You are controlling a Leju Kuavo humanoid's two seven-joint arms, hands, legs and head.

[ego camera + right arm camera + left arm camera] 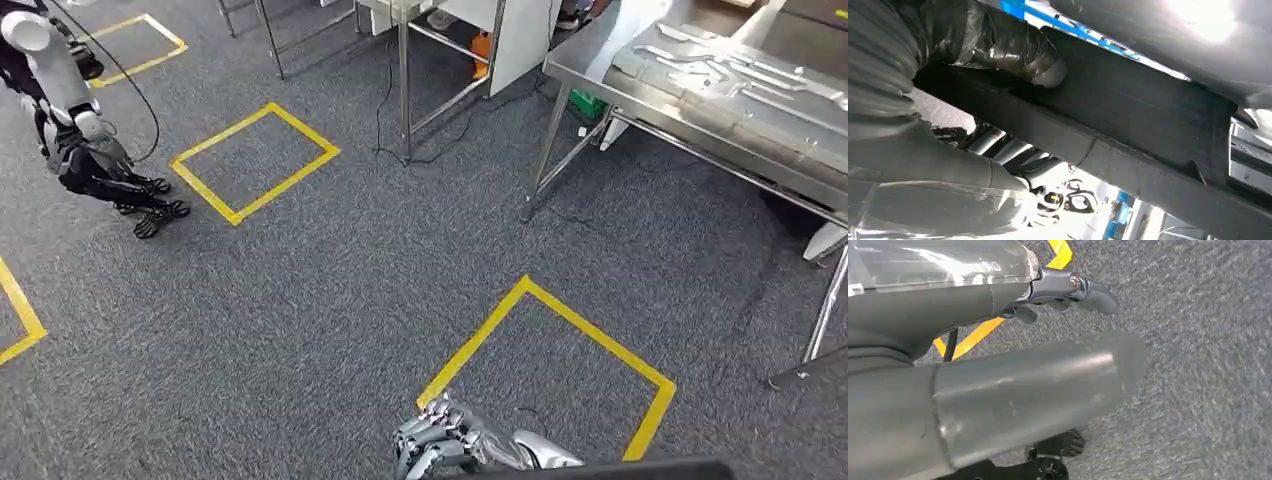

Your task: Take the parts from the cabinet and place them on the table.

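Gripping a black flat part [1128, 115], the right hand [908, 130] is closing on it from two sides: the taped thumb [1013, 47] is pressing on one broad face, and the darker fingers [1013, 155] are lying against the opposite face. The part is reaching out well past the thumb, away from the wrist. In the head view one black strip [600, 468] is showing just beside the left hand [440, 442], on its right side; I cannot tell for sure if it is the same part.

The left hand is hanging released over the grey carpet [330, 300]. Its fingers [1088, 292] are bending loosely, and in the left wrist view carpet is showing between them and the thick thumb [1048, 385], so nothing is lying in the hand.

Four yellow tape squares are showing on the carpet. One square [545, 370] is lying just ahead of the left hand, two are lying well ahead and to its left, and one is being cut by the picture edge far to its left. One steel table [600, 60] is standing well ahead and to the right of the left hand, and silver metal parts [740, 85] are lying on it; their number I cannot tell. One other robot [70, 110] is standing far ahead to the left.
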